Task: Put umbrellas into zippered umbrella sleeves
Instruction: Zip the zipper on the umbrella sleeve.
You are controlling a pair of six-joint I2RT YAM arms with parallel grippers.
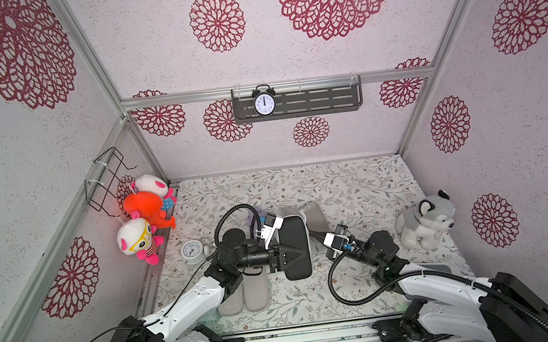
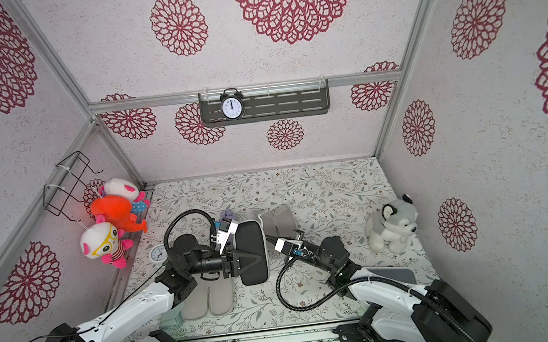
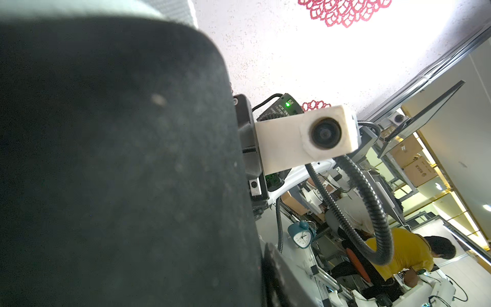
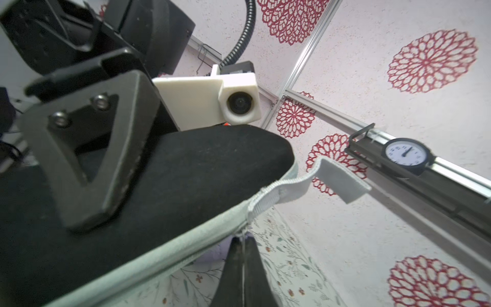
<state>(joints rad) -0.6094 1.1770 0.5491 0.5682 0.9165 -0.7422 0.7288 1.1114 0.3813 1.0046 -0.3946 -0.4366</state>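
We see a black twin-bell alarm clock (image 1: 264,104) standing on a grey slotted shelf (image 1: 327,100) on the back wall. By a black wire basket (image 1: 108,176) on the left wall hang an orange plush toy (image 1: 143,206), a white plush in yellow glasses (image 1: 136,242) and a white-and-pink plush (image 1: 151,185). A pale blue alarm clock (image 1: 192,252) lies on the floral tablecloth (image 1: 355,187) near them, and a grey husky plush (image 1: 424,221) sits well apart at the right side

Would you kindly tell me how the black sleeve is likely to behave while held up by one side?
Probably fairly stiff: the black sleeve holds its oblong shape in the left pincer without sagging. Likely light, as one grip carries it. Its pale zip edge looks soft and may flex if tugged.
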